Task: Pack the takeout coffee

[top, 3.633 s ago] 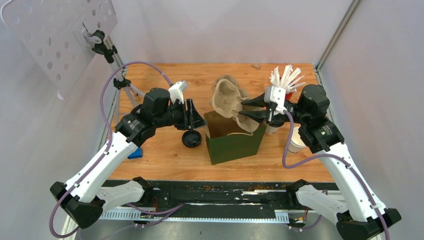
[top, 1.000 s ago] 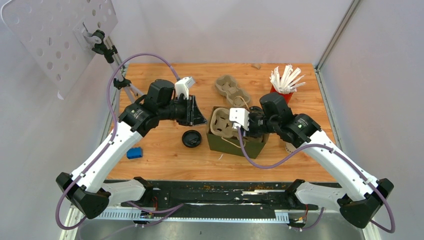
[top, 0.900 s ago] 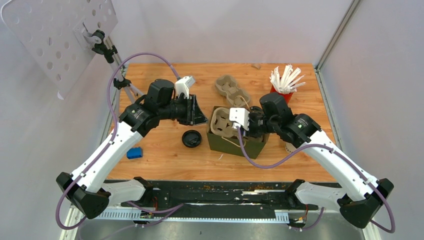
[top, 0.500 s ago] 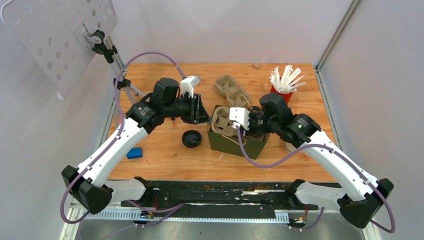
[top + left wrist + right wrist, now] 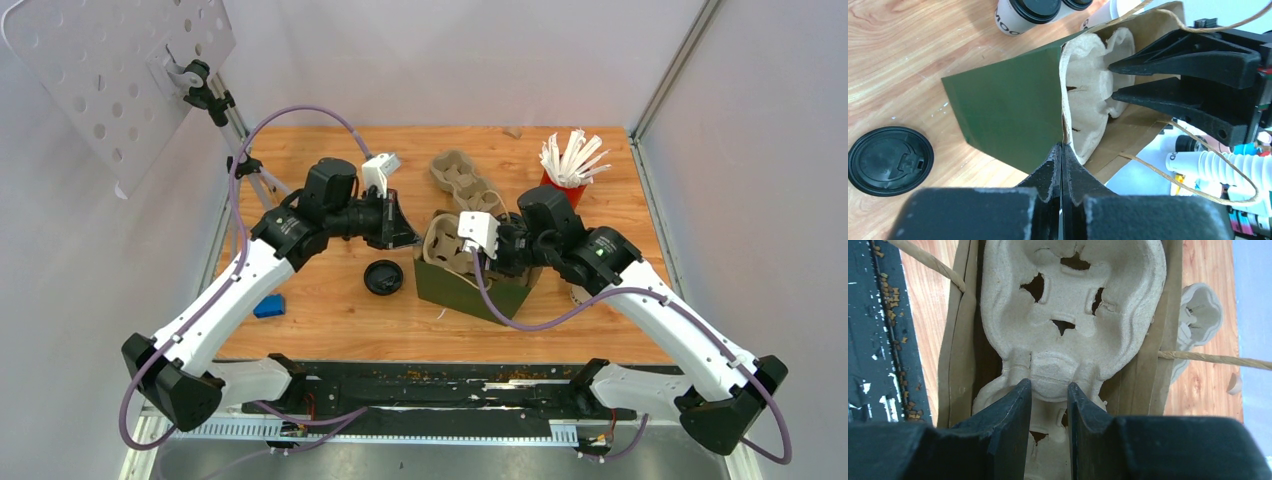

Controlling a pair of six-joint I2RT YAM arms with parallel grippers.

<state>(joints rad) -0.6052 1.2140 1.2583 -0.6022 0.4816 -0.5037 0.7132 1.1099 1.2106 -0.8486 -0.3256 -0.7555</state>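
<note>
**Pulp carrier partly in the bag; coffee not yet packed.**
Left end effector (image 5: 1062,150) is pinched shut on the rim of the dark green paper bag (image 5: 1008,110). Right end effector (image 5: 1049,390) is clamped narrowly on the centre ridge of the grey pulp cup carrier (image 5: 1073,305), which lies roughly flat across the bag's opening. Likely hazards: carrier wedging askew, bag tipping under the push, rim tearing, twine handle (image 5: 1213,358) snagging. Count: two white paper takeout coffee cups with black lids (image 5: 1020,12) on the worktop (image 5: 330,320) right of the bag; two carriers, the second carrier (image 5: 462,176) lying beyond it; one loose black lid (image 5: 890,160); one red cup of white stirrers (image 5: 566,165); one blue block (image 5: 268,306).
</note>
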